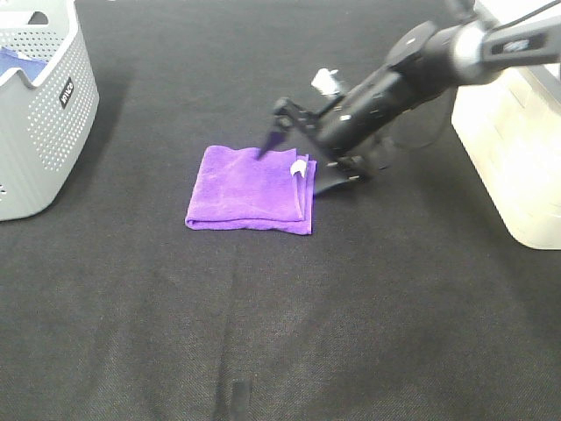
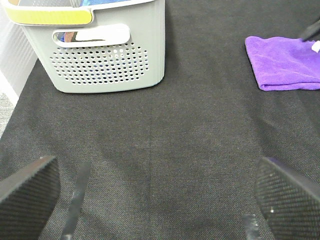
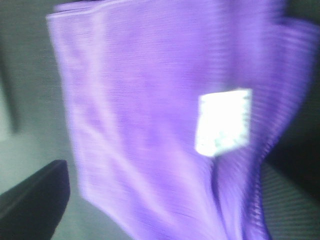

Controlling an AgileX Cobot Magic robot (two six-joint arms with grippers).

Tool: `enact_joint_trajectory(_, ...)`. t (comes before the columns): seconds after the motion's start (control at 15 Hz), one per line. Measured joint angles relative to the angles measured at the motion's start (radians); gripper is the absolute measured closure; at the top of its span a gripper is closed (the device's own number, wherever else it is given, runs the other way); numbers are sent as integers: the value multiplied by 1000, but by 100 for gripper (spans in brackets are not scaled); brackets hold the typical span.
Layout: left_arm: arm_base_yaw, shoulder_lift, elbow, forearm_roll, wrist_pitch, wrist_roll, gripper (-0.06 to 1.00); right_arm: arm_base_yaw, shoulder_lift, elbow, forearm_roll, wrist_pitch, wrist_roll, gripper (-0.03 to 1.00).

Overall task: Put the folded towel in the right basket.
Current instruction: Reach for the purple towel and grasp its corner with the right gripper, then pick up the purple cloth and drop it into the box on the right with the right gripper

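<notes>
The folded purple towel (image 1: pixel 250 189) lies flat on the black table, with a white label (image 1: pixel 299 167) at its right edge. My right gripper (image 1: pixel 302 162) reaches in from the right and is open. One finger is over the towel's far edge, the other low beside its right edge. In the blurred right wrist view the towel (image 3: pixel 150 115) and its label (image 3: pixel 223 121) fill the frame, with both fingertips (image 3: pixel 30 200) showing. The right basket (image 1: pixel 517 158) is white, at the table's right edge. My left gripper (image 2: pixel 160 200) is open and empty, far from the towel (image 2: pixel 282 62).
A grey perforated basket (image 1: pixel 35 114) holding blue cloth stands at the left; it also shows in the left wrist view (image 2: pixel 107 60). A small white object (image 1: pixel 326 81) is attached to the top of my right arm near the wrist. The black table (image 1: pixel 280 333) spreads in front of the towel.
</notes>
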Motion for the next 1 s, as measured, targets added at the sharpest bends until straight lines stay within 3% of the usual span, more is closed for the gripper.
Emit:
enact_joint_trajectory(0.13, 0, 0, 0, 0, 0, 0, -5, 45, 29, -1, 119, -39, -36, 12)
enact_joint_trajectory(0.27, 0, 0, 0, 0, 0, 0, -5, 74, 40, -1, 146, -79, -51, 25)
enact_joint_trajectory(0.67, 0, 0, 0, 0, 0, 0, -5, 80, 72, -62, 36, -56, -51, 86)
enact_joint_trajectory(0.8, 0, 0, 0, 0, 0, 0, -5, 86, 87, -133, -42, -8, -41, 90)
enact_joint_trajectory(1.0, 0, 0, 0, 0, 0, 0, -5, 94, 107, -328, -195, 194, 61, 90)
